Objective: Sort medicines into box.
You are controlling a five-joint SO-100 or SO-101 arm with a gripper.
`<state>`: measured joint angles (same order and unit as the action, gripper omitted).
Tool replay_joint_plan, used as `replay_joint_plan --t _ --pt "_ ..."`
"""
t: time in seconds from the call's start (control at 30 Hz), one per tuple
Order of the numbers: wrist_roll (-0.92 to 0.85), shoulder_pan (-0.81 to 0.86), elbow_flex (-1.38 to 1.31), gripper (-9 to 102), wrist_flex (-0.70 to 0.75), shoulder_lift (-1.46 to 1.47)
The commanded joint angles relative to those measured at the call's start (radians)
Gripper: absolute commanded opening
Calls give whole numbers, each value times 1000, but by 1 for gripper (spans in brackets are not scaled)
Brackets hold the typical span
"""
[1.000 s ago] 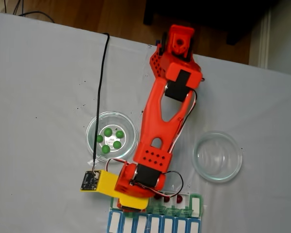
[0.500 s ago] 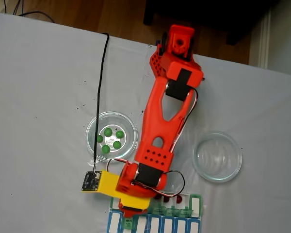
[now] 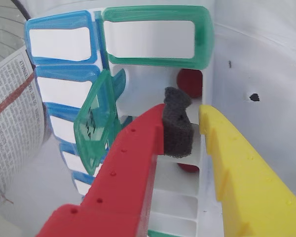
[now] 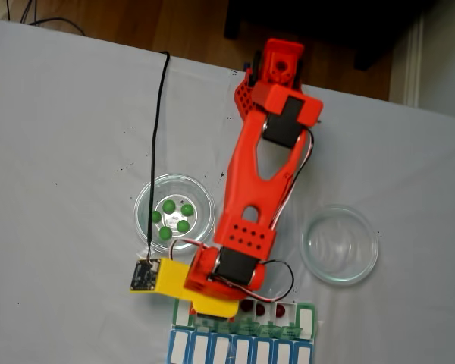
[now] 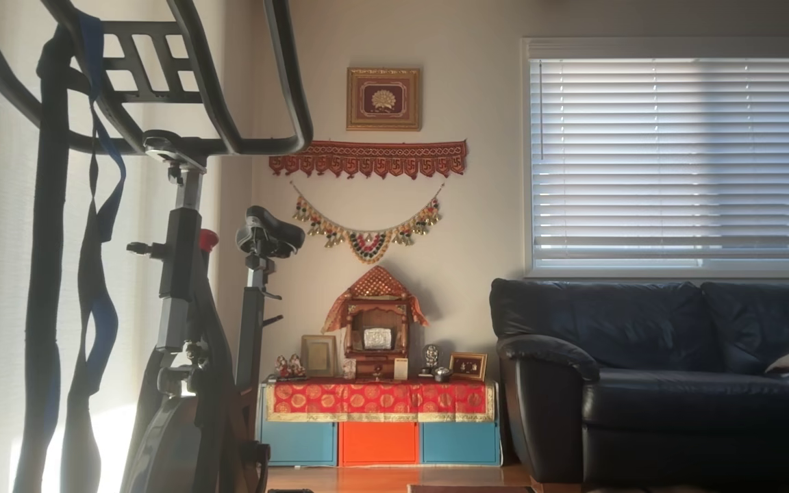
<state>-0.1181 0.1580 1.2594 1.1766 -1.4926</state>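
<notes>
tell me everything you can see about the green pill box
The green pill box is a long white plastic row of small compartments with translucent green lids. In the wrist view one lid lies closed at the far end and another stands flipped up. Three red balls sit in separate open compartments. It lies on the white cloth against a blue-lidded row, and the open hand hovers just above it.

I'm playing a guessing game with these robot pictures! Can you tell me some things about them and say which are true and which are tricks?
1. Five green balls sit in a glass dish. True.
2. The other glass dish is full of red balls. False: it holds none.
3. The tool is squeezing a green ball. False: nothing sits between its fingers.
4. A red ball lies in the green-and-white box. True.
</notes>
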Motion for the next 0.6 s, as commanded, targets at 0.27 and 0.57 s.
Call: replay_joint_plan --t 0.27,0.57 --pt "-92 87 172 1 129 -457" --pt "-130 109 357 1 144 -698"
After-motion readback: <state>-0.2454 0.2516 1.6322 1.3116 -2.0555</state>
